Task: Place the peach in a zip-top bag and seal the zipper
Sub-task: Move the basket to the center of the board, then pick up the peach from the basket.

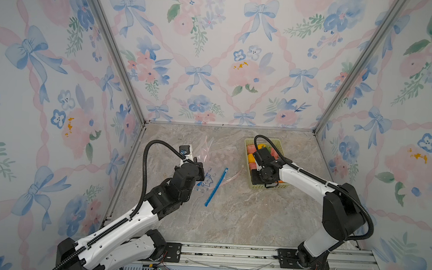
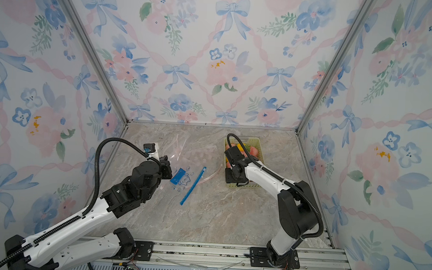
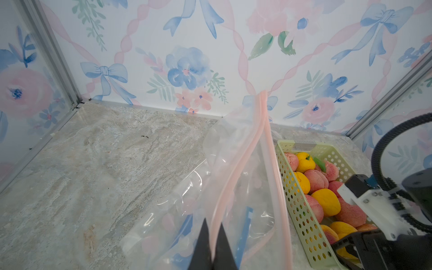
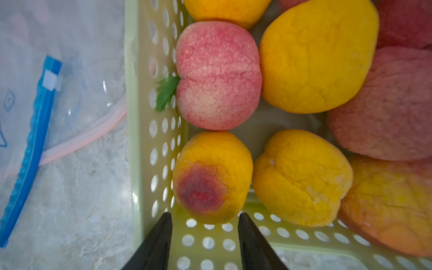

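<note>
A clear zip-top bag (image 3: 245, 177) with a pink zipper (image 3: 236, 168) stands lifted off the marble table, its mouth gaping toward the basket. My left gripper (image 3: 213, 223) is shut on one pink zipper edge; in both top views it (image 1: 199, 170) (image 2: 166, 167) sits at the bag's left side. A pale green basket (image 1: 263, 140) (image 4: 140, 117) holds several pink and yellow peaches. My right gripper (image 4: 205, 214) is down in the basket's near corner, open, its fingertips either side of the near end of a yellow peach (image 4: 212, 177) with a red blotch. The wrist hides this peach in both top views.
A loose blue strip (image 1: 216, 187) (image 4: 30, 140) lies flat on the table between the arms. A pink peach (image 4: 217, 74) with a green leaf lies just beyond the yellow one. Floral walls enclose three sides; a metal rail (image 1: 229, 253) runs along the front.
</note>
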`<state>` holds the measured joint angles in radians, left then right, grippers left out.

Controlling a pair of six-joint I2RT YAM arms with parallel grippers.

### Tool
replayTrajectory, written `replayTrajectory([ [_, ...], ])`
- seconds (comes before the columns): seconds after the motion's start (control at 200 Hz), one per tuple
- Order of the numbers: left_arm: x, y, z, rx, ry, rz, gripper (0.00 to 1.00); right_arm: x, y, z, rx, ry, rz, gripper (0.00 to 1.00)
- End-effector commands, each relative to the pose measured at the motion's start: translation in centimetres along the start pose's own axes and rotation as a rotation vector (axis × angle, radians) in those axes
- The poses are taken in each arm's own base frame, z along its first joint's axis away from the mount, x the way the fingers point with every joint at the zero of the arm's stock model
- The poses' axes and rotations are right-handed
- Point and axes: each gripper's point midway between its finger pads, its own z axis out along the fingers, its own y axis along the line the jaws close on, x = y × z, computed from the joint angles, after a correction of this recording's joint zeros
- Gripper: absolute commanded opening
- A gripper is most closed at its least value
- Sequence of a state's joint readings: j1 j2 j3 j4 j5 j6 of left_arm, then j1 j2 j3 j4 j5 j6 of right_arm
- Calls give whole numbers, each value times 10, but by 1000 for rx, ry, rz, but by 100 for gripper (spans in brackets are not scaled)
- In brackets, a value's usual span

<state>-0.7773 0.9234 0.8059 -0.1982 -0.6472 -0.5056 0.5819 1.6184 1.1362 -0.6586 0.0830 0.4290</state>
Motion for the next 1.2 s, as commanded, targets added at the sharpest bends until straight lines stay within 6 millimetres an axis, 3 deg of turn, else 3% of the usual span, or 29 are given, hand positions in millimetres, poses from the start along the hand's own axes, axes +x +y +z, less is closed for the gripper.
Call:
replayTrajectory([
  [0.0, 21, 6, 9, -36, 56, 28, 0, 23, 6, -13, -12, -21, 49, 49],
  [0.17, 41, -9, 20, 16, 127, 7, 0, 42, -2, -26, -49, -84, 120, 49],
  [0.42, 70, -37, 31, 137, 223, -53, 0, 21, -17, -47, -58, -177, 165, 50],
  [0.625, 76, -42, 30, 167, 243, -80, 0, 14, -12, -29, -41, -108, 119, 53],
  [0.88, 70, -45, 27, 187, 229, -105, 0, 35, -11, -13, -21, 27, 60, 57],
  [0.91, 83, -40, 28, 176, 250, -94, 0, 37, -11, -12, -18, 37, 56, 57],
  [1.19, 87, -40, 30, 178, 259, -97, 0, 43, -2, 4, -53, 96, 25, 62],
])
